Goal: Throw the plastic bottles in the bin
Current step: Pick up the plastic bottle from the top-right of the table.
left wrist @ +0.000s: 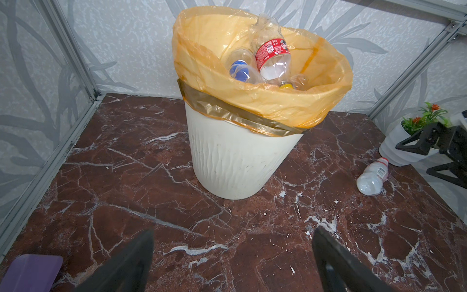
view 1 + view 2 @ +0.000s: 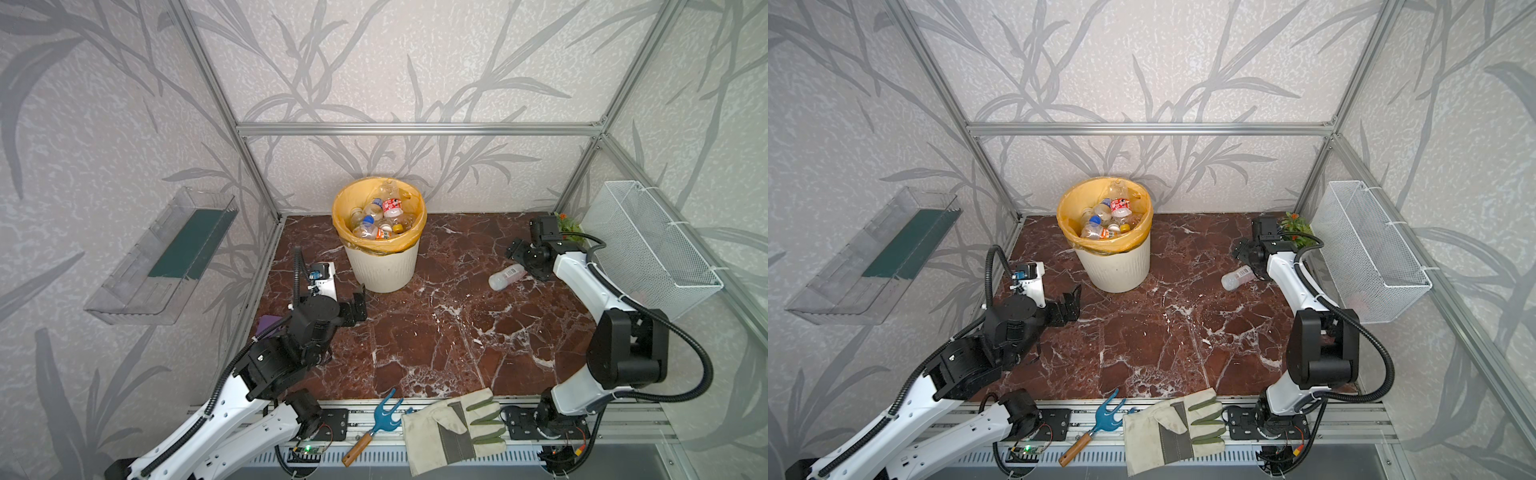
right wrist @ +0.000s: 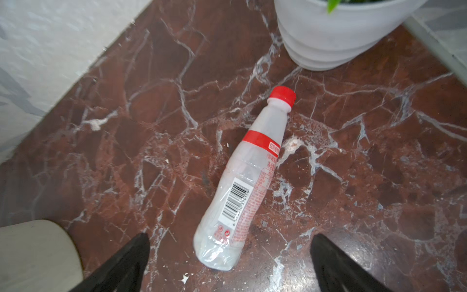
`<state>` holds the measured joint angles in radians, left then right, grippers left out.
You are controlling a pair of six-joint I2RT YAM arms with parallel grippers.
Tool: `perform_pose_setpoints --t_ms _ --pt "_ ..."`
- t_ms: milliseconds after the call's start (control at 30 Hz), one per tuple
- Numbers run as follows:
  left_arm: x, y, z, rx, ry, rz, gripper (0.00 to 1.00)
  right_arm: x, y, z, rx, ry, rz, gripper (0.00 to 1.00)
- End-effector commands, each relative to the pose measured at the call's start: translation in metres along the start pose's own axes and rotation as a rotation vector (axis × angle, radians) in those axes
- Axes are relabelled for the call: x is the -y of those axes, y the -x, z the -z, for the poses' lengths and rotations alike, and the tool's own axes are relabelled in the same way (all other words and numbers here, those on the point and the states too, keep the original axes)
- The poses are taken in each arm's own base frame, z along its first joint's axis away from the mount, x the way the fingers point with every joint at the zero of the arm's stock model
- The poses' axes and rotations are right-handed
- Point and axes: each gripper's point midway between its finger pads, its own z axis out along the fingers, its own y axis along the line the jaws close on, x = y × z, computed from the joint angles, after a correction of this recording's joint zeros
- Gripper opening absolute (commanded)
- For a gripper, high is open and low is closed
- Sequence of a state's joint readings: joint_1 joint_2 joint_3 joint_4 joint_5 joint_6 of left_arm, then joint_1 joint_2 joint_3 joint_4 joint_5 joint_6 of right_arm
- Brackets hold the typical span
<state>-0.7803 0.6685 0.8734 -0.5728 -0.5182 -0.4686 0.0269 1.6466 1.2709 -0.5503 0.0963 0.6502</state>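
While the left gripper (image 1: 232,231) and right gripper (image 3: 231,237) gaped empty, one bottle (image 3: 242,182) lay flat, cap toward the flowerpot (image 3: 328,38).

The round cream-white ribbed plastic bin (image 2: 380,270) stands at the back middle of the red-brown marble desk (image 2: 436,340), clear plastic bottles (image 2: 390,205) heaped inside. Right of it, well apart, one red-capped plastic bottle (image 2: 505,277) lies on its side on the desk, near the small white flowerpot (image 3: 328,43) in the back right corner.
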Motion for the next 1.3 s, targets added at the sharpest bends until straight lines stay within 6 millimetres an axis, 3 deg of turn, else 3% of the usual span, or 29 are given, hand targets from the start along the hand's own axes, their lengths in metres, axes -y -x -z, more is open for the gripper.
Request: perform_pose_setpoints --t_ms 0,200,533,800,933,1033,1167,1267 --pt "-0.017 0.001 0.005 0.038 0.063 0.028 0.97 0.004 -0.009 -0.019 -0.043 -0.023 0.003 0.97" --pt "-0.033 0.009 0.023 0.094 0.075 0.033 0.97 0.007 -0.025 -0.054 -0.140 -0.074 0.068 0.89" --pt "-0.037 0.014 0.029 0.098 0.089 0.025 0.98 0.021 -0.053 -0.080 -0.284 -0.129 0.149 0.83" --pt "-0.040 0.016 0.033 0.101 0.093 0.027 0.97 0.031 -0.066 -0.083 -0.344 -0.154 0.201 0.57" --pt "-0.044 0.015 0.035 0.105 0.104 0.031 0.97 0.024 -0.058 -0.062 -0.273 -0.081 0.183 0.48" --pt "-0.045 0.015 0.034 0.105 0.111 0.032 0.98 0.009 -0.042 -0.032 -0.183 0.012 0.177 0.46" --pt "-0.047 0.016 0.035 0.113 0.121 0.053 0.99 -0.021 -0.016 0.027 -0.051 0.180 0.202 0.45" --pt "-0.053 0.017 0.039 0.125 0.139 0.059 0.99 -0.054 0.003 0.086 0.056 0.366 0.221 0.46"
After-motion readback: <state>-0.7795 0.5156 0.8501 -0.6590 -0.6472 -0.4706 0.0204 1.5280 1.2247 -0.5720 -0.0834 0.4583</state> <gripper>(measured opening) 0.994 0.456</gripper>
